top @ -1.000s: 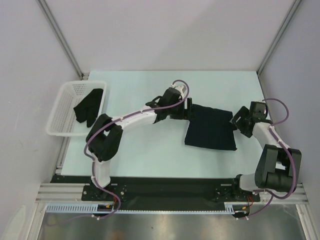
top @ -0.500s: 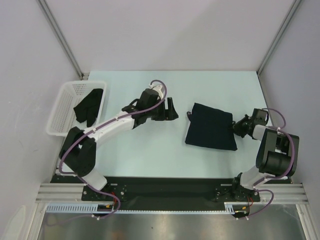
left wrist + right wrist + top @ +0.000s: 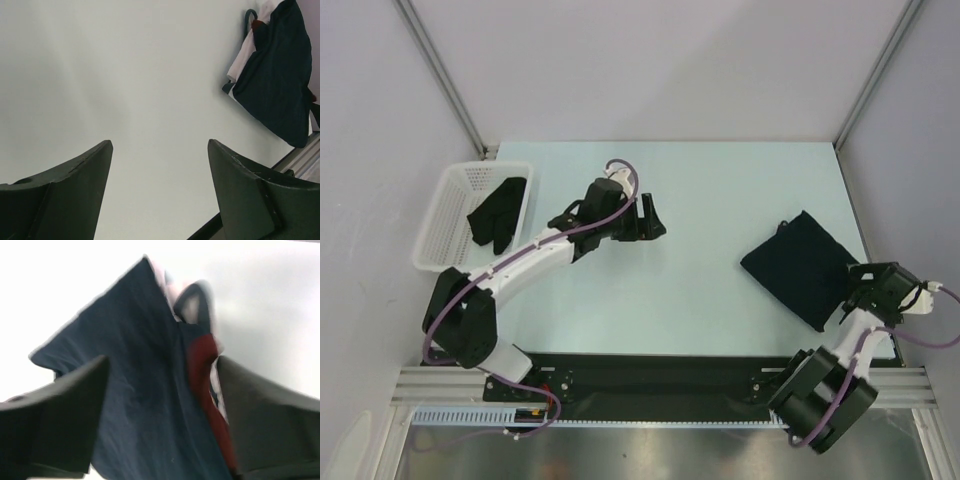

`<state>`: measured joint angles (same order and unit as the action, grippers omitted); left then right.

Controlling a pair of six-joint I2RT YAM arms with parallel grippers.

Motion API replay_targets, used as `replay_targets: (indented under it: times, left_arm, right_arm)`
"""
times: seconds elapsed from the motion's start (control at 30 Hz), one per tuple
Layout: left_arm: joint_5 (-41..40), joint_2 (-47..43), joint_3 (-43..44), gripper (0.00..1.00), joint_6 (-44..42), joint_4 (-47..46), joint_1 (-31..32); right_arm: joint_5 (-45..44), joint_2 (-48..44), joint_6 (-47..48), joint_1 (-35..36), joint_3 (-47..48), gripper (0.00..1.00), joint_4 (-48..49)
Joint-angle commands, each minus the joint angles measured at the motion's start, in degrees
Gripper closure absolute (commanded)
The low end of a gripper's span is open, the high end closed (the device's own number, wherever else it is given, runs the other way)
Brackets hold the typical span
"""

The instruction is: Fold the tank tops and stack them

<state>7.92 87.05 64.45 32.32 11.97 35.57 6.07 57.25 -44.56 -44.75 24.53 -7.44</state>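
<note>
The navy tank top (image 3: pixel 800 265) lies folded on the table's (image 3: pixel 720 190) right side, with a white tank top (image 3: pixel 239 64) peeking out beneath it. Our right gripper (image 3: pixel 853 293) stands wide just beside its near corner. Our left gripper (image 3: pixel 650 218) gapes wide over the table's middle.

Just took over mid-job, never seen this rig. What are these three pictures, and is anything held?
Two robot arms with two-finger grippers stand at the near edge of the table. One picture looks down from above; the others come from a camera on each wrist. The left gripper hangs open over the table. The right gripper, also open, straddles the edge of a folded navy tank top with dark-red trim, lying on a white tank top. Nothing is held. A white basket at the left holds a dark cloth.
</note>
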Motion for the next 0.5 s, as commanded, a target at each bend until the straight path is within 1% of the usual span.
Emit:
replay_targets:
  times: [0.0,0.07,0.17,0.23,0.3,0.33,0.37,0.4,0.43,0.47]
  left_arm:
    - [-0.72,-4.69,-1.6,0.18,-1.47,-0.28,-1.21]
    - [-0.89,-6.18,-2.48,0.18,-1.64,0.25,-1.65]
    - [-1.42,-8.89,-3.97,0.17,-1.9,0.95,-1.73]
    - [-2.55,-10.48,-5.46,0.17,-2.17,1.3,-1.82]
    - [-3.7,-13.64,-6.87,0.17,-2.17,1.31,-1.82]
    - [-5.36,-16.18,-8.62,0.16,-2.08,1.3,-1.91]
    - [-6.16,-17.6,-9.59,0.16,-1.99,0.96,-2.0]
    - [-6.69,-18.83,-10.47,0.16,-1.99,0.69,-2.08]
    - [-7.3,-20.23,-12.13,0.15,-2.17,0.86,-2.35]
    - [-9.31,-22.86,-12.93,0.15,-2.6,1.04,-2.35]
  right_arm:
    - [-14.93,-8.1,-1.68,-0.51,3.22,0.0,-10.47]
    - [-16.78,-11.8,-0.54,-0.51,5.51,0.0,-13.28]
    - [-16.79,-13.04,1.83,0.62,11.31,0.0,-16.36]
    - [-12.42,-12.78,6.4,2.9,15.36,0.0,-15.5]
    - [-9.77,-11.56,9.03,9.57,17.64,0.0,-14.1]
    - [-7.23,-10.86,12.35,12.47,19.57,0.0,-13.05]
    - [-7.56,-8.5,13.52,15.89,20.98,0.0,-12.86]
    - [-7.99,-6.82,14.92,24.02,22.65,0.0,-13.38]
    - [-10.0,-4.98,17.46,27.66,24.49,0.0,-14.61]
    - [-10.54,-1.04,18.35,32.05,28.68,0.0,-17.49]
